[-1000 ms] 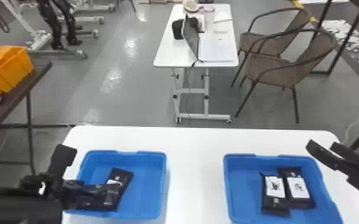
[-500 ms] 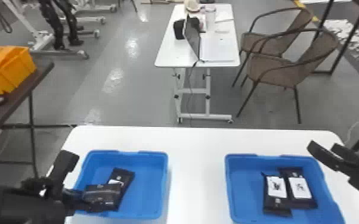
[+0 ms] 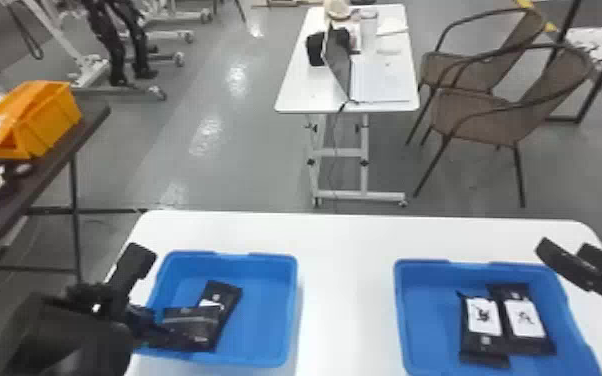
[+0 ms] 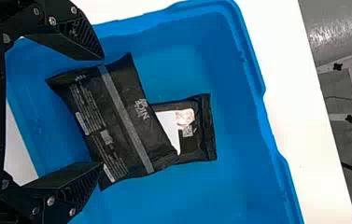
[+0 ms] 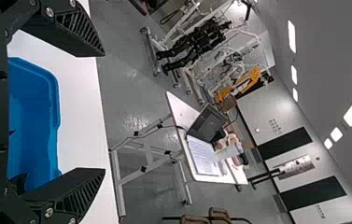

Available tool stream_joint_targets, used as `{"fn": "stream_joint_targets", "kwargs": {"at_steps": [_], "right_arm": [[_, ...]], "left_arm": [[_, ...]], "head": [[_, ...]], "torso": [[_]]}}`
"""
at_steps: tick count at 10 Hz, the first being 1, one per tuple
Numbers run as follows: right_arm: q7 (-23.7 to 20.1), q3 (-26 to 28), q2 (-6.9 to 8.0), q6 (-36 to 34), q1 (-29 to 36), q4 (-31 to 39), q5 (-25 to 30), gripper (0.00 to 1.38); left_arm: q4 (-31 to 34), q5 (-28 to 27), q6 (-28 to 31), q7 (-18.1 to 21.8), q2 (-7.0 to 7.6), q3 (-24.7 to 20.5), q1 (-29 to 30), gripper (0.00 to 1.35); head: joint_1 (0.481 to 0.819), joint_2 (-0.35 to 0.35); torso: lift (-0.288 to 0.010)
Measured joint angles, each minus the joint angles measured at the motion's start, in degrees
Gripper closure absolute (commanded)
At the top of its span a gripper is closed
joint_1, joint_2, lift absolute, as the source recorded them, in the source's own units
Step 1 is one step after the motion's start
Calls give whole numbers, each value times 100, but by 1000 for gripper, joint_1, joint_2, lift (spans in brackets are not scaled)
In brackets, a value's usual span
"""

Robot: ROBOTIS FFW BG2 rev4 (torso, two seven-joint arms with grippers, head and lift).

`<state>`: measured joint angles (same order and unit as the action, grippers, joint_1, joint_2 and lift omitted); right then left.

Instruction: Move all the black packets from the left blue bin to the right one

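Observation:
At the left side of the left blue bin (image 3: 292, 310) my left gripper (image 3: 152, 300) is over two overlapping black packets, the upper one (image 3: 190, 325) lying across the lower one (image 3: 230, 295). The left wrist view has the left gripper (image 4: 102, 112) open, its fingers apart on either side of the upper packet's near part (image 4: 113, 121); the lower packet (image 4: 197, 135) pokes out beyond it. Two black packets with white labels, one (image 3: 482, 345) beside the other (image 3: 540, 345), lie in the right blue bin (image 3: 399, 310). My right gripper (image 3: 565, 257) is parked at that bin's far right corner; in its wrist view the right gripper (image 5: 103, 113) stands open.
Both bins stand on a white table (image 3: 347, 280), with bare tabletop between them. A dark side table (image 3: 55, 165) with an orange crate (image 3: 55, 125) is at the left. Farther back are a white desk (image 3: 305, 90) with a laptop and two brown chairs.
The whole scene has shifted a little to the right in the head view. Against the left bin, my left gripper has moved only slightly. The right gripper keeps nearly the same place over its bin.

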<state>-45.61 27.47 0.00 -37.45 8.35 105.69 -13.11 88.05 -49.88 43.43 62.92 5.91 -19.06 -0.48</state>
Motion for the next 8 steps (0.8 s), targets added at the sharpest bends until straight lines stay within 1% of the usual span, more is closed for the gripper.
{"fn": "stream_joint_targets", "kwargs": {"at_steps": [3,4,5,8], "right_arm": [[0,-6,0,1,31,-12,-69,137],[0,-6,0,1,29,-14,-76,136],[0,-11,0,1,22,-23,-83,136],[0,-35,0,1,4,-77,-155,136]], "left_arm": [[-393,-24,-328,-184,35,175,-201,231],[-472,-2,-434,-214,48,221,-264,151],[-547,1,-470,-215,83,315,-337,-1],[-770,-27,-491,-107,196,566,-492,-1]], "head": [[695,116],[695,113],[695,107],[695,98]], "torso": [[0],[0],[0],[0]]}}
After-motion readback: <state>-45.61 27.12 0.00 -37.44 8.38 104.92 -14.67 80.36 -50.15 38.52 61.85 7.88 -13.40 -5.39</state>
